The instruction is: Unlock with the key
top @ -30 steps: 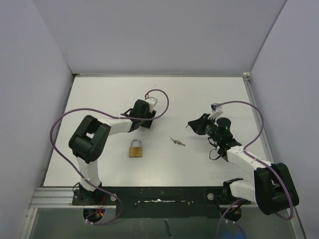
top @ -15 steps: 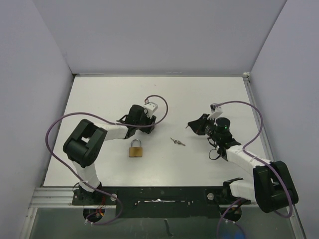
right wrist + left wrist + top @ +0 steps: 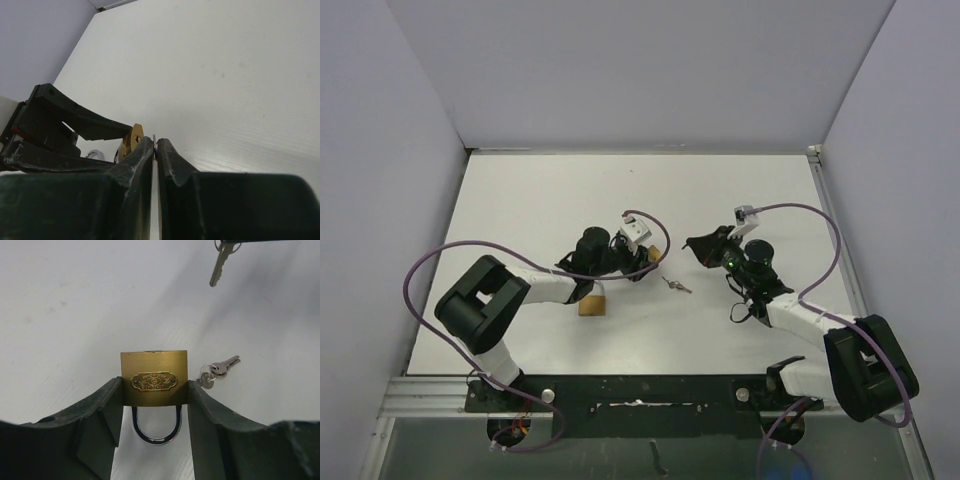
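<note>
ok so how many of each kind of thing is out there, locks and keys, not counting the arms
padlock: 2
single key, pinched in the right gripper: 1
key bunch, lying loose on the table: 1
total: 4

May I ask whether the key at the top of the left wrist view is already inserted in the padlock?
No, the key hangs apart from the padlock, with bare table between its tip and the brass body.
</note>
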Robot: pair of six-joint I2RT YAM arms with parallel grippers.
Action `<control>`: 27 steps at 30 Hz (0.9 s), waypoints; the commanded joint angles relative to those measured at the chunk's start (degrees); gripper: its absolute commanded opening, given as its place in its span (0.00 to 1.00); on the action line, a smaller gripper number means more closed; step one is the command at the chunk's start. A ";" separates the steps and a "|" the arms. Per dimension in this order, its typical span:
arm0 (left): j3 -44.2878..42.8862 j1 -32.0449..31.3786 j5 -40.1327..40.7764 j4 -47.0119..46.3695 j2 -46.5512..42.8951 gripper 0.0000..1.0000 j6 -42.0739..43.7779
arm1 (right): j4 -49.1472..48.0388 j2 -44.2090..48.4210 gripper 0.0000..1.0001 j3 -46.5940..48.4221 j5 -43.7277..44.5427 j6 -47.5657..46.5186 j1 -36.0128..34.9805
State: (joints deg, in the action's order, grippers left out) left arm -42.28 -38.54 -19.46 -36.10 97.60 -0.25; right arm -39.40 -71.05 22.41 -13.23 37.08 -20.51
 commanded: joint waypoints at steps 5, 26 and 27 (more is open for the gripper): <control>4.49 -2.04 -2.56 -22.82 -1.88 0.00 2.85 | -6.14 1.13 0.00 0.82 4.94 2.78 -2.98; 9.17 -6.46 2.34 -39.54 2.51 0.00 11.73 | -1.78 5.95 0.00 0.91 8.79 6.22 -5.81; 9.41 -6.46 2.45 -40.14 2.78 0.00 11.84 | -1.60 6.29 0.00 0.81 8.76 6.09 -5.93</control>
State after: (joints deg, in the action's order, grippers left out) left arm -33.04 -44.62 -17.78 -66.30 100.27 10.04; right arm -39.20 -67.96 22.41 -6.39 43.64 -25.91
